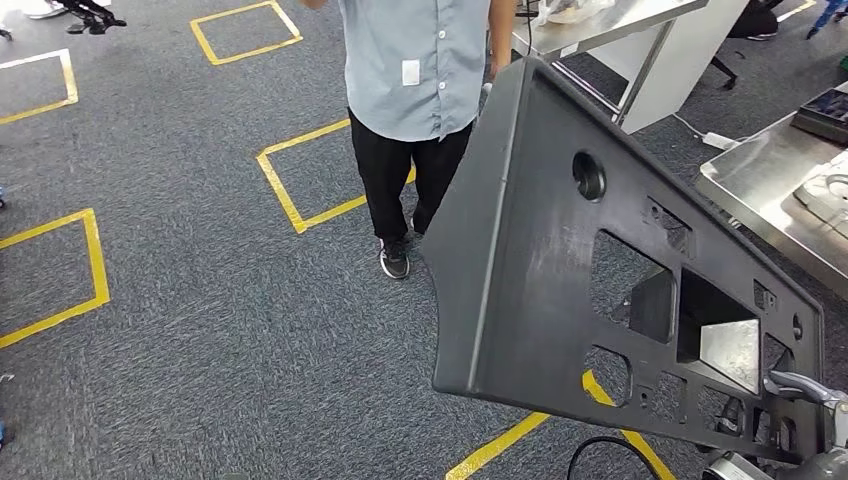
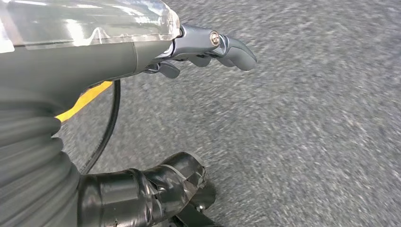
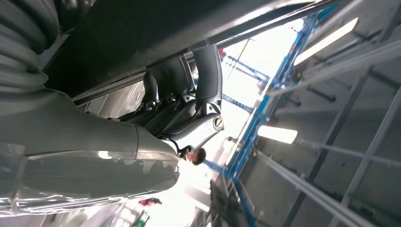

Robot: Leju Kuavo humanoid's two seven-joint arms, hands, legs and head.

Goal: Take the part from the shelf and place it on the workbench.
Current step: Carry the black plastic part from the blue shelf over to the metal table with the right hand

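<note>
I carry a large black plastic panel [image 1: 530,250] with several cut-outs, tilted up in front of me on the right. My right hand [image 1: 805,388] grips its lower right corner. In the right wrist view the fingers [image 3: 208,71] curl over the panel's dark edge [image 3: 142,33]. The metal workbench [image 1: 750,190] stands at the right, beyond the panel. My left hand [image 2: 203,49] hangs over the grey carpet and holds nothing, its fingers apart.
A person [image 1: 415,70] in a grey shirt and black trousers stands on the carpet just ahead, close to the panel's upper edge. A white table [image 1: 650,30] stands behind. Yellow tape squares [image 1: 300,190] mark the floor. A black cable [image 1: 600,450] lies near my feet.
</note>
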